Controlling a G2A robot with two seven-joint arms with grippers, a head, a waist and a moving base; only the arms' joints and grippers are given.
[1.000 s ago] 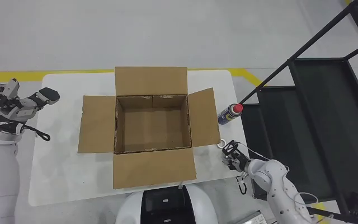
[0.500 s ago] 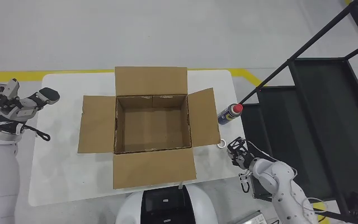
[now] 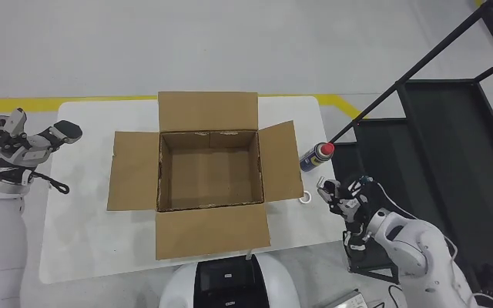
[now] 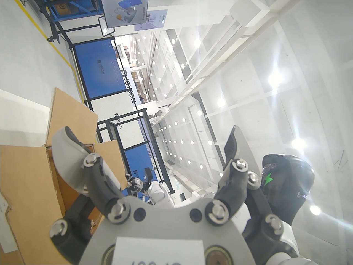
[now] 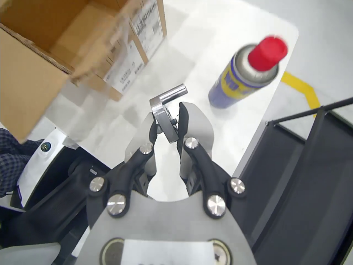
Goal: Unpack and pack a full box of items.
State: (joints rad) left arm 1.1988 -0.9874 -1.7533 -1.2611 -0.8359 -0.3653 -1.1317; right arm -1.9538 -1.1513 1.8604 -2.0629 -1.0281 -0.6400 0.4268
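Lower right, right hand [image 3: 341,199] clenches a metal bracket [image 5: 168,95], pin pointing toward the upright spray can [image 3: 316,156]; left hand [image 4: 149,142] released.

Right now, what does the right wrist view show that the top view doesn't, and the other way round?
Right wrist view: the right gripper is shut on a small metal part, and there are printed labels on the outer side of the cardboard box.
Top view: all four box flaps lie open, the inside is empty, and the left gripper is at the left edge of the white table.
Both: the box, the table, and the red-capped spray can standing upright to the box's right.
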